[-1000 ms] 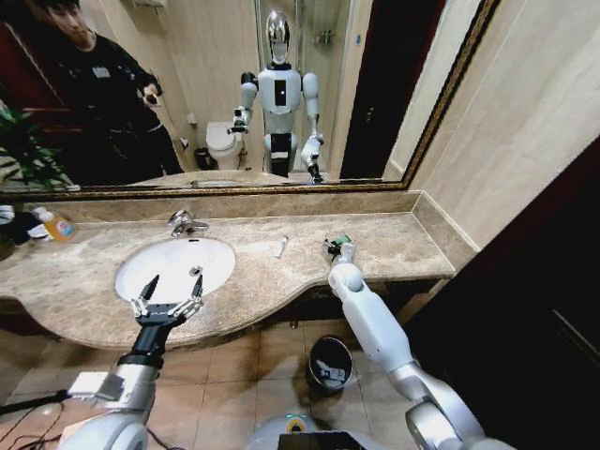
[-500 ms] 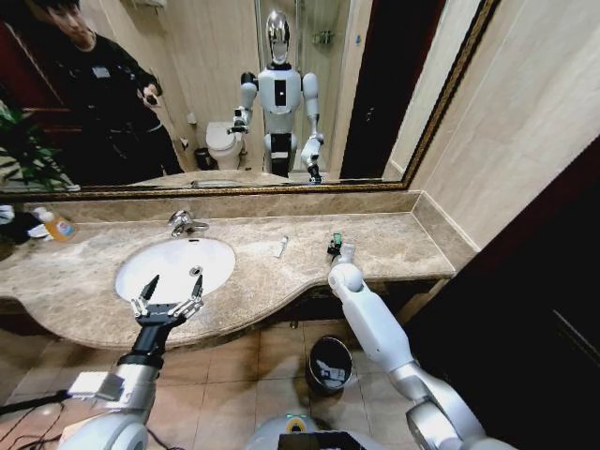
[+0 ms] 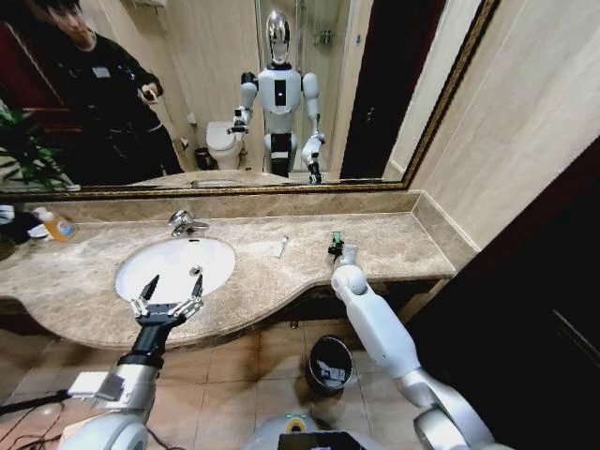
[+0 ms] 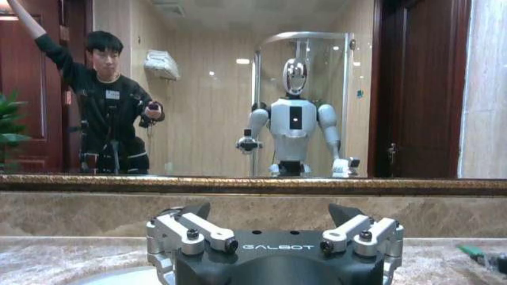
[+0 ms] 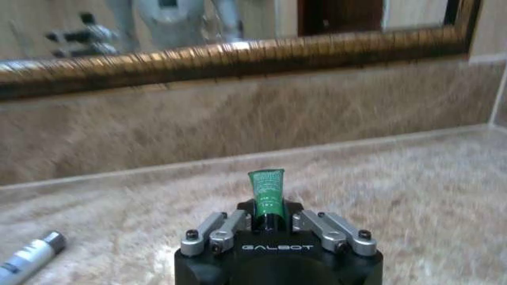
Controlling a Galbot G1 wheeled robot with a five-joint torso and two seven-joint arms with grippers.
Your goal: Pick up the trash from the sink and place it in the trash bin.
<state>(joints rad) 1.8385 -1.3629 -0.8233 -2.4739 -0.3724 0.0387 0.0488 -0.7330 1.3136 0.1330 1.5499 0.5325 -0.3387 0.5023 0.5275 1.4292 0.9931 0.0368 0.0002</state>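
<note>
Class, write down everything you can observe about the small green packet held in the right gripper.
The green packet is a small, flat, tube-like sachet, bright green with faint pale print and a crimped top edge. It stands roughly upright, its lower end clamped between the fingers of the right gripper, its upper part sticking out above them. From the head view it is held over the beige marble counter, right of the sink. Only the gripper visibly touches it.
</note>
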